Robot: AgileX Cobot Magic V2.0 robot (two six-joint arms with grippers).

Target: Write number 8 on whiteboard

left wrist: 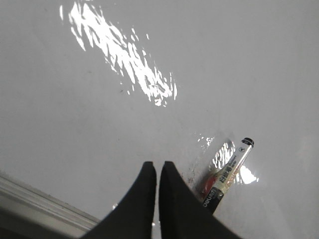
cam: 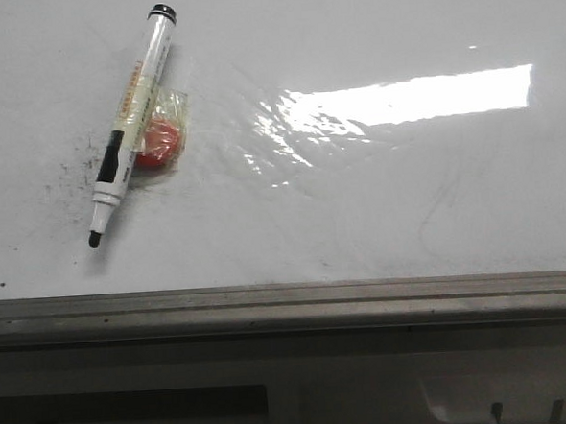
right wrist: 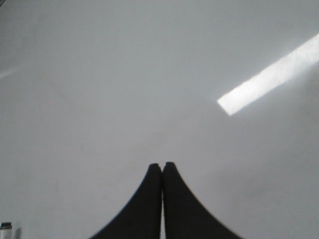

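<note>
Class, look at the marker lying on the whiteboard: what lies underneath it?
Under the marker lies a red round object in clear wrapping, partly sticking out beside the barrel, on the whiteboard. The part beneath the barrel is hidden, so its full shape cannot be told.

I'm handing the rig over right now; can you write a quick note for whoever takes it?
Left gripper: shut, empty, above the whiteboard.
Right gripper: shut, empty, over bare board.
Marker: uncapped, lying on the board's left side, its tip toward the board's near edge, resting across a red thing in clear wrap.
Done: nothing; no 8 is drawn, only grey smudges by the marker.
Left: pick up the marker, write the 8.
</note>
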